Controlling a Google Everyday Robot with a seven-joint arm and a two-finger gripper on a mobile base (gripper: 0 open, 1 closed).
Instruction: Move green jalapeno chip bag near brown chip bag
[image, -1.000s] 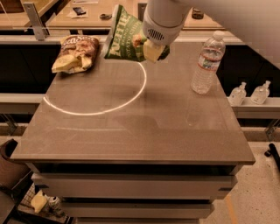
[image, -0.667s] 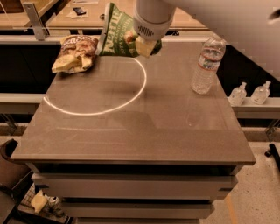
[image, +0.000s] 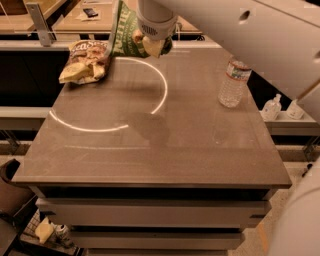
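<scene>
The green jalapeno chip bag (image: 124, 31) hangs upright above the far left part of the table, held by my gripper (image: 152, 46), which is shut on its right side. The bag's left edge is close to the brown chip bag (image: 85, 61), which lies on the table's far left corner with its pale chip picture toward the front. My white arm comes in from the upper right and hides part of the green bag.
A clear water bottle (image: 234, 82) stands at the right side of the brown table (image: 150, 150). A bright ring of light lies across the table's middle left. Small sanitizer bottles (image: 272, 106) sit on a shelf beyond the right edge.
My gripper has carried the green bag to the left and farther back, closer to the brown bag. The brown bag and the bottle have not moved.
</scene>
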